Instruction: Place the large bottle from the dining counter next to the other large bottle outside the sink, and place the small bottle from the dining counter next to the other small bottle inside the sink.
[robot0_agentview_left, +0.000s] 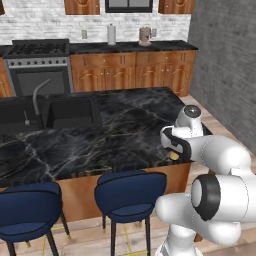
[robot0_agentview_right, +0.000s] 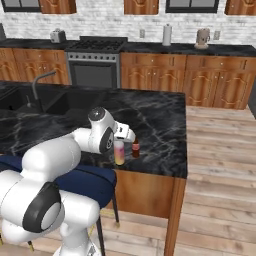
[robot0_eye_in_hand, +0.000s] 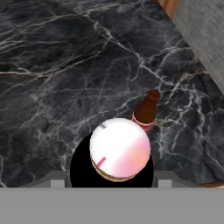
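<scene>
The large bottle (robot0_agentview_right: 119, 152), pale with a pinkish cap, stands near the front right corner of the dining counter (robot0_agentview_right: 160, 117). My gripper (robot0_agentview_right: 120, 144) has come down over it from above and is shut on its sides. In the hand view its round cap (robot0_eye_in_hand: 120, 148) sits between my jaws. The small bottle (robot0_eye_in_hand: 146, 109), brownish-orange, stands just beside it (robot0_agentview_right: 135, 148), apart from my fingers. The black sink (robot0_agentview_left: 95, 107) with its curved faucet (robot0_agentview_left: 37, 95) lies at the counter's far left. The other large bottle and the other small bottle are out of view.
Two blue stools (robot0_agentview_left: 130, 192) (robot0_agentview_left: 27, 210) stand at the counter's front edge. The counter's right end (robot0_agentview_right: 182, 150) drops to wooden floor (robot0_agentview_right: 220, 165). A stove (robot0_agentview_left: 40, 65) and wall cabinets line the back, and a grey wall (robot0_agentview_left: 225, 60) rises at the right.
</scene>
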